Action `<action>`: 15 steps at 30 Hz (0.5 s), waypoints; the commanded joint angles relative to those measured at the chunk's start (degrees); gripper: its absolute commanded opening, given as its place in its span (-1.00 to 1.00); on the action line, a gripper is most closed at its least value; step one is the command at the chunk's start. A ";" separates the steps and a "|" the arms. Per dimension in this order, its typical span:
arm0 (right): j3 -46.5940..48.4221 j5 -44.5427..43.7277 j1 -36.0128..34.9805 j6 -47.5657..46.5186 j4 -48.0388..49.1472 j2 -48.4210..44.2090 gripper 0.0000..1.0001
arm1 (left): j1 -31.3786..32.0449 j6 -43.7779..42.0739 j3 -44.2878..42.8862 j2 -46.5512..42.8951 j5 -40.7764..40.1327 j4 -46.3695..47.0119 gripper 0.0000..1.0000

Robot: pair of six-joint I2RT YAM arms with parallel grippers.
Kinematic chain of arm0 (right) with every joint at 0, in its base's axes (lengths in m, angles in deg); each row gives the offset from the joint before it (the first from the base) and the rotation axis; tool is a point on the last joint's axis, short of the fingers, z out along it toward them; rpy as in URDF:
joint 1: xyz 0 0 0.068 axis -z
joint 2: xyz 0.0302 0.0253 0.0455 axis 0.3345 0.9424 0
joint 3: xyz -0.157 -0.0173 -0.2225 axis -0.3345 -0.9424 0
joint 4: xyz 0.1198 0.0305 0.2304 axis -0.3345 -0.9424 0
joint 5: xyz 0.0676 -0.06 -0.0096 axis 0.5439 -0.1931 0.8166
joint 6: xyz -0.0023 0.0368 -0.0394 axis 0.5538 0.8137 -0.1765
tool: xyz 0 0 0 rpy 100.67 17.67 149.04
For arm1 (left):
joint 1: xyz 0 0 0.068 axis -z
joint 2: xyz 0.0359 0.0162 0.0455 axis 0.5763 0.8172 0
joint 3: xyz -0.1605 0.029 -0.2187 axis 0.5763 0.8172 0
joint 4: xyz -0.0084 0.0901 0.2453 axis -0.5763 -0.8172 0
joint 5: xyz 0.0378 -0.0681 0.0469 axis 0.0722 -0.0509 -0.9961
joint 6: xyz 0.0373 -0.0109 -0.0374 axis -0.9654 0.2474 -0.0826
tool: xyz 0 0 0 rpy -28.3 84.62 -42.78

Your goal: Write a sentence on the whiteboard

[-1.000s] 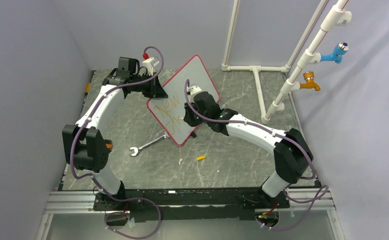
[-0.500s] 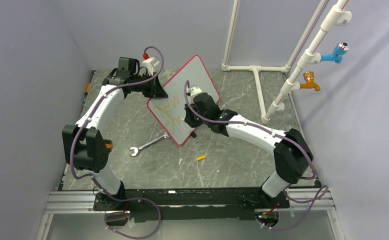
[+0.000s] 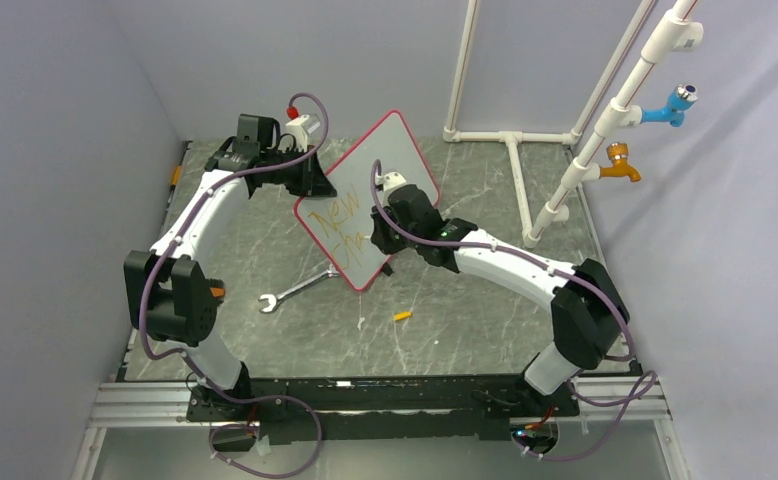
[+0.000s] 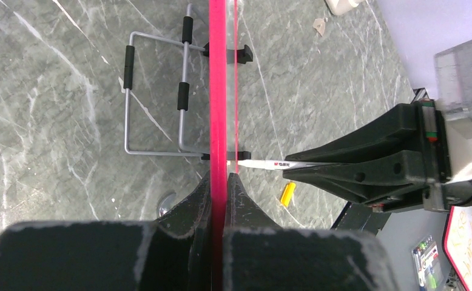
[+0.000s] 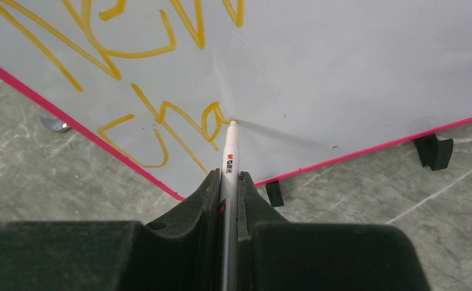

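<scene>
Your left gripper (image 4: 219, 182) is clamping the red frame on the left edge of the whiteboard (image 3: 393, 150), which is standing tilted on the marble table (image 3: 465, 320), in the middle toward the rear. A wrench (image 3: 293, 291) is lying near the board's lower corner. The sentence (image 3: 337, 222) is showing an orange "New" with "cha" beneath it. Your right gripper (image 5: 229, 182) is pinching a white marker (image 5: 230, 154), and its tip is pressing on the board just after the "a".

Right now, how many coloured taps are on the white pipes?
2. The blue tap sits high on the slanted pipe at the right; the orange tap is just below it on the same pipe. None seems hidden.
</scene>
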 commanded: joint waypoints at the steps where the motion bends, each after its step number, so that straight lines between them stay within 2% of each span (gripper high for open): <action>1: 2.37 1.55 0.06 0.78 2.28 -4.99 -1.00 | 1.17 -2.66 0.69 -2.27 0.18 -0.35 -1.00; 6: 1.75 1.29 1.51 1.07 4.03 -5.01 -1.00 | 1.18 -2.84 0.78 -2.36 -0.15 -0.34 -1.00; 15: 3.83 0.27 0.15 0.14 5.00 -0.95 -1.00 | 1.17 -2.92 0.86 -2.44 -0.21 -0.44 -1.00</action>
